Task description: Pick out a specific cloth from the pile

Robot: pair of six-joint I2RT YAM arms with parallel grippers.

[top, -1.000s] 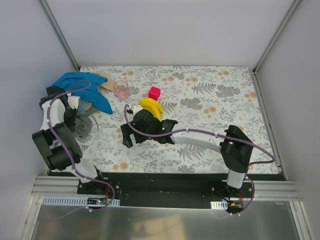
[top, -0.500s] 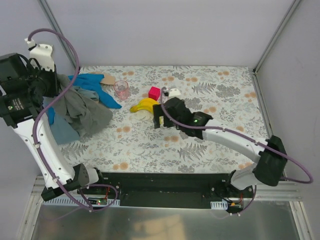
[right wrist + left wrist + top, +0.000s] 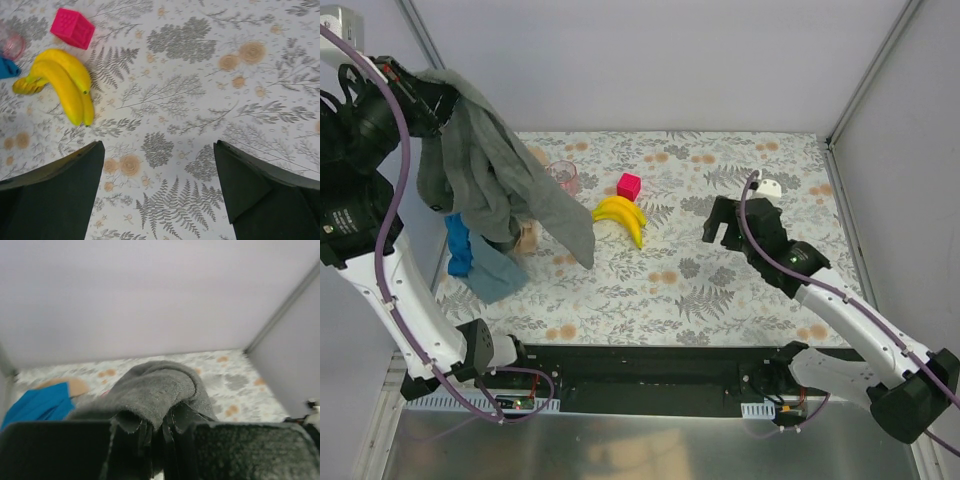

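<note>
Top view: left gripper point(image 3: 428, 104) is raised high at 10 o'clock, jaws pinched tight on the cloth point(image 3: 505, 175). Grey fabric sits bunched between the fingers in the wrist view point(image 3: 155, 385) and hangs in long folds; its tail is low over the table point(image 3: 740, 290), contact unclear. The pile point(image 3: 480, 268) sits below at 9 o'clock, blue with a tan piece point(image 3: 527, 238). Pink cup point(image 3: 563, 177), pink cube point(image 3: 629, 186) and bananas point(image 3: 623, 215) are at 11 to 12 o'clock of table centre. Right gripper point(image 3: 723, 226) is at 3 o'clock of centre, jaws spread wide.
</note>
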